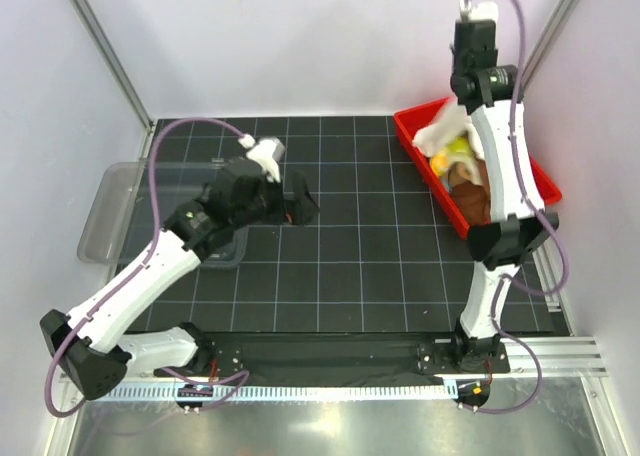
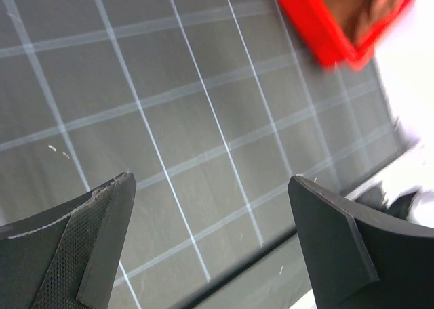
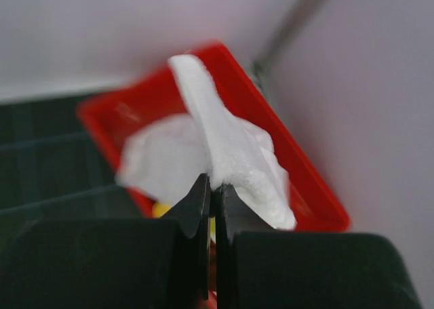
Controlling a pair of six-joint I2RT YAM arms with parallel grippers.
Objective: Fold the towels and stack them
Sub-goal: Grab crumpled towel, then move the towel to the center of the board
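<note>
At the right tool point(image 3: 211, 187) the job looks barely begun: nothing lies folded or stacked on the bench point(image 1: 360, 266), so every towel is left to do. The jaws of that tool are pressed together on a ridge of the white towel point(image 3: 234, 150), pinching it so that the cloth rises in a peak from the grip while the rest of it sags below. The towel hangs over the red bin point(image 3: 324, 211), which sits at the far right of the bench against the wall. In the overhead view a yellow towel point(image 1: 455, 152) and a brown towel point(image 1: 472, 194) lie bunched in the same bin, under and beside the white one, partly hidden by the arm. The likely step in hand is lifting the white towel out to spread it on the bench. Well apart, toward the left, the left tool point(image 2: 210, 187) hovers over bare grid with its jaws spread wide and nothing between them. A clear tray point(image 1: 105, 221) rests at the left edge.
</note>
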